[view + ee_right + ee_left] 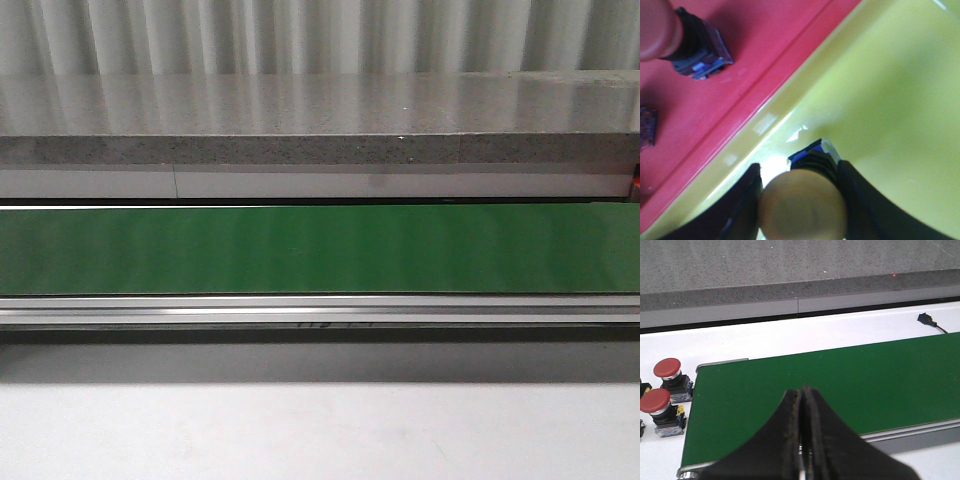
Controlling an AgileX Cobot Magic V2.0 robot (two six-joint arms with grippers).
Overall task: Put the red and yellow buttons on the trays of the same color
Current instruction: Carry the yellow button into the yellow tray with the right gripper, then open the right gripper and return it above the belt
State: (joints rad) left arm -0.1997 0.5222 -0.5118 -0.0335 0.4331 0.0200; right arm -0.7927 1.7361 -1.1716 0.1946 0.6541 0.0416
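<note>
Yellow button [802,204] clamped between right hand [800,200] fingers, over yellow tray [890,115].

An industrial test bench: green conveyor belt [320,248], metal rail [320,310], speckled stone ledge [320,148].

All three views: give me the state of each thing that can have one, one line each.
Left gripper: shut, empty, above the belt.
Right gripper: shut on the yellow button, over the yellow tray.
Belt: bare, nothing riding on it.
Two red buttons: upright beside the belt's end, not in a tray.
Red tray: holds a red button, standing upright.
</note>
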